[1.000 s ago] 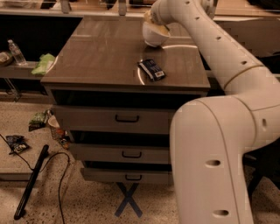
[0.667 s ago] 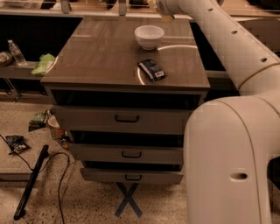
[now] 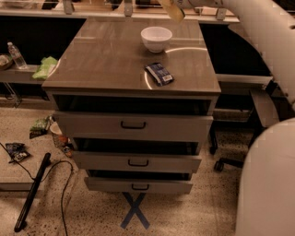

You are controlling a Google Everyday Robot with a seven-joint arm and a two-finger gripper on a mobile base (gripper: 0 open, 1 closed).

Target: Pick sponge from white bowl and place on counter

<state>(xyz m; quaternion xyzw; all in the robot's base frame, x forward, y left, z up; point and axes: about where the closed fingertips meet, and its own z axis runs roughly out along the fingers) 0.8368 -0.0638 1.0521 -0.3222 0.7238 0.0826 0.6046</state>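
At the far edge of the counter, my gripper is clasping the sponge and holding it aloft, tilted, above and just right of the white bowl. The bowl is sitting empty near the back of the top, so the pick looks done and the placing is the step in hand. My arm is reaching in from the right, and only the end of the gripper is showing at the top of the view.

To do this well, I am judging that the bare stretch left of the bowl, or the open middle of the counter, is offering the safest landing. The dark blue snack packet is lying toward the front right, and I am wanting to keep well apart from it and from the bowl's rim. Because the sponge is hanging at a slant, I am thinking of levelling it on the way down, so that a broad face meets the glossy top rather than a corner. I am planning to let go only once it is resting, well in from the counter's edges, above the drawers.
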